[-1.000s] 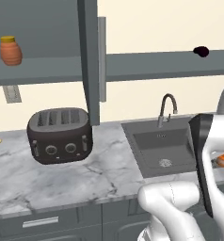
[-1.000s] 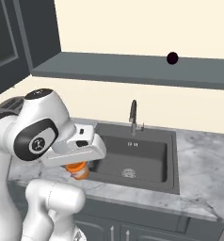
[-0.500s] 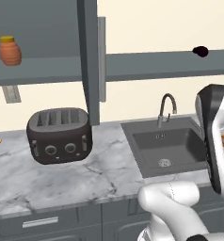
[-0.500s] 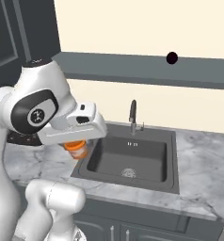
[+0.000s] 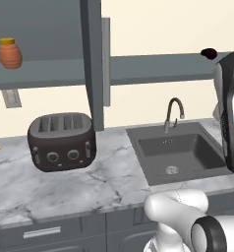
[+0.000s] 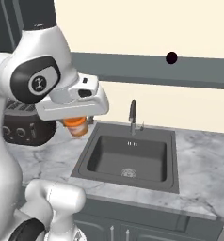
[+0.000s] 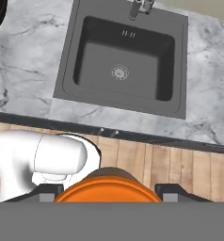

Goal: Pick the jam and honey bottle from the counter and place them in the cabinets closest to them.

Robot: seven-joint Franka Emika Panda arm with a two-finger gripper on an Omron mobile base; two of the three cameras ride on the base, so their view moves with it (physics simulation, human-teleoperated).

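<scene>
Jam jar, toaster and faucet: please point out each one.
jam jar (image 6: pixel 76 126), right base view, orange side.
toaster (image 5: pixel 62 141), left base view, front face.
faucet (image 5: pixel 173 111), left base view, curved neck.

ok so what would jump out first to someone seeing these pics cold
The big white arm, raised above the counter, with its gripper clamped on a small orange jam jar held in the air left of the dark sink. Next, the black toaster on the marbled worktop, and a rounded orange pot on the open cabinet shelf above it.
</scene>
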